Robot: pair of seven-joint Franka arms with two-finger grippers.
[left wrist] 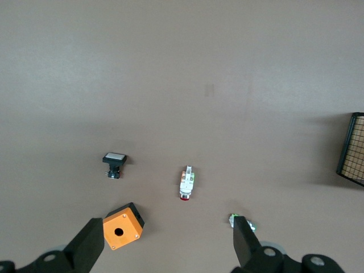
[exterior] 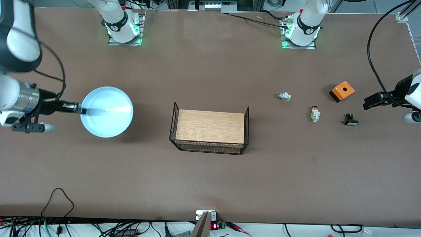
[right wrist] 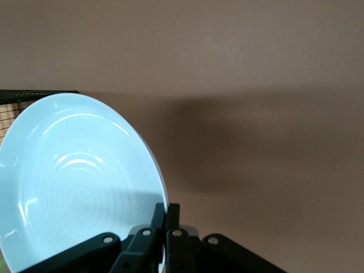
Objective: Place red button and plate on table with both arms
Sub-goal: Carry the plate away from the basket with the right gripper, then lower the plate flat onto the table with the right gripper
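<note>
The right gripper, at the left of the front view, is clenched on the rim of the round, plain light-blue plate, which is held above the matte brown table. The left gripper, at the right edge of that frame, is seen spread wide and empty over the table. The tiny whitish red button with its dark red cap is found on the table right of centre, between a white green-capped switch and a black white-capped switch. An orange box lies above them. A wood-topped black wire rack is set at centre.
</note>
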